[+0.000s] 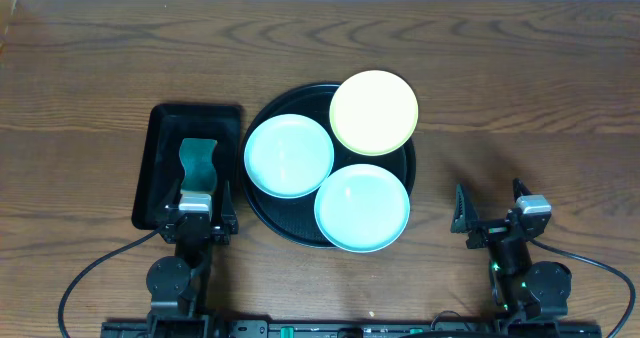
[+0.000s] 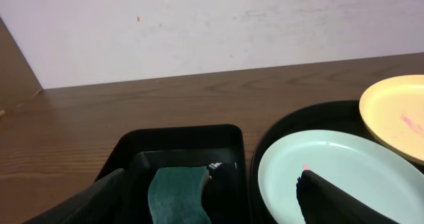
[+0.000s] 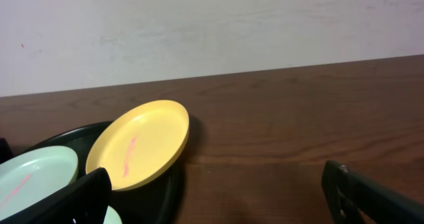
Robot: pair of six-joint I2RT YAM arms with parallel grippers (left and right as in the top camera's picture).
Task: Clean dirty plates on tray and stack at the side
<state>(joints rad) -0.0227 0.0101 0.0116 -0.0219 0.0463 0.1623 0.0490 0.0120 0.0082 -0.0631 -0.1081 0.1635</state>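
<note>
The round black tray (image 1: pixel 262 203) holds three plates. A mint-green plate (image 1: pixel 288 155) lies at its left, another mint-green plate (image 1: pixel 362 207) at the front right. A pale yellow plate (image 1: pixel 373 112) rests tilted on the far right rim. The yellow plate shows a pink streak in the right wrist view (image 3: pixel 139 143). The left mint plate (image 2: pixel 338 174) has a small pink mark. My left gripper (image 1: pixel 196 206) is open over the near end of the rectangular tray. My right gripper (image 1: pixel 491 210) is open and empty over bare table, right of the round tray.
A smaller black rectangular tray (image 1: pixel 160 158) stands left of the round tray and holds a wavy green sponge (image 1: pixel 198 163), also shown in the left wrist view (image 2: pixel 179 194). A pale wall runs along the table's far edge.
</note>
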